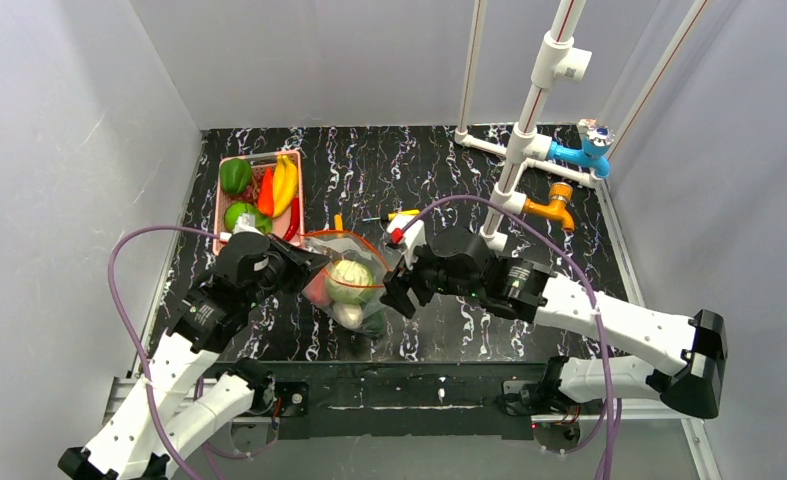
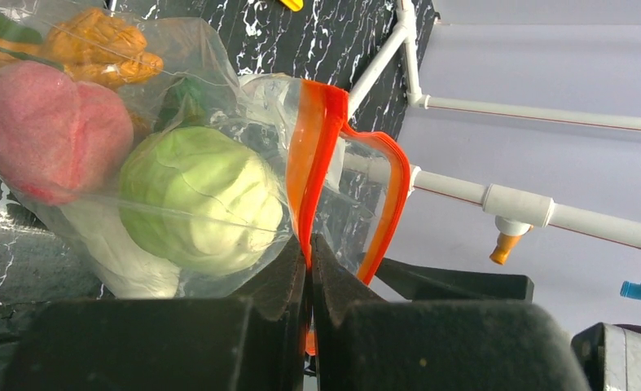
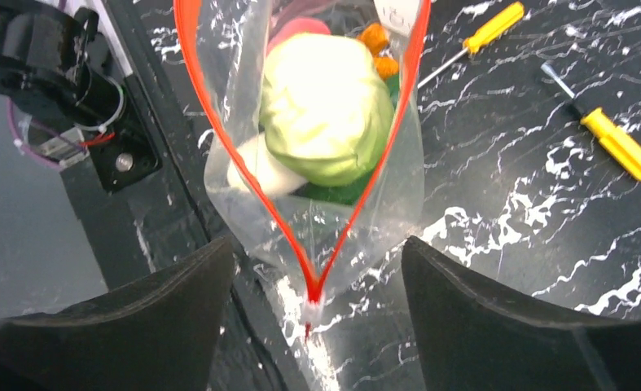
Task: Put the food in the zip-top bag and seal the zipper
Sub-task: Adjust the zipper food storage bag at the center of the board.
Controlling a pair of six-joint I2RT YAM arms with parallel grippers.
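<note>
Zip-top bag lies on the table, cabbage inside. Your left gripper is clenched on its orange zipper; your right gripper stands released, jaws wide around the zipper's far end.

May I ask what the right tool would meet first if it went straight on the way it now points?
Probably the white-tipped end of the orange-red zipper strip on the clear crinkly plastic bag, which lies between the right tool's open fingers, though depth is unclear.
</note>
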